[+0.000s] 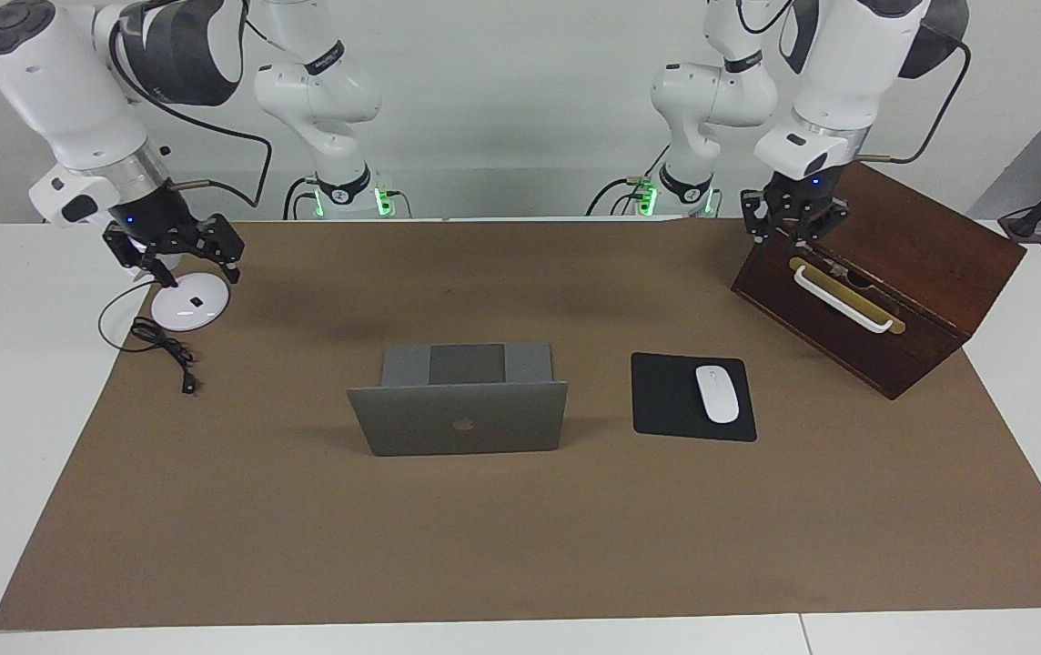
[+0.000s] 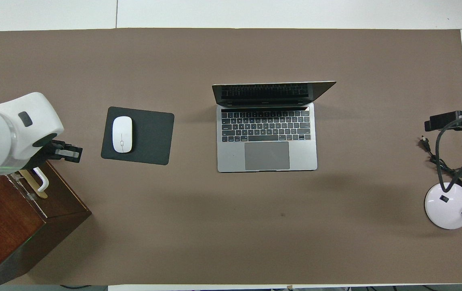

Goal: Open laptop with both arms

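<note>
Laptop (image 2: 267, 137) open mid-mat (image 2: 215, 242), lid up; mouse (image 2: 122, 134) on its pad (image 2: 150, 137) toward the left arm's end; left gripper (image 2: 67, 151) over the box (image 2: 21, 226) corner; lamp base (image 2: 447, 210) with cable (image 2: 437, 157) at the right arm's end.

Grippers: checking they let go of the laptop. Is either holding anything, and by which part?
Nothing is held: left gripper hangs over the wooden box, right gripper over the lamp base.

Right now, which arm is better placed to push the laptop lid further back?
Right, narrowly. The right claw hangs open over the lamp base, with bare mat to the laptop. The left claw is over the wooden box, mouse pad between.
</note>
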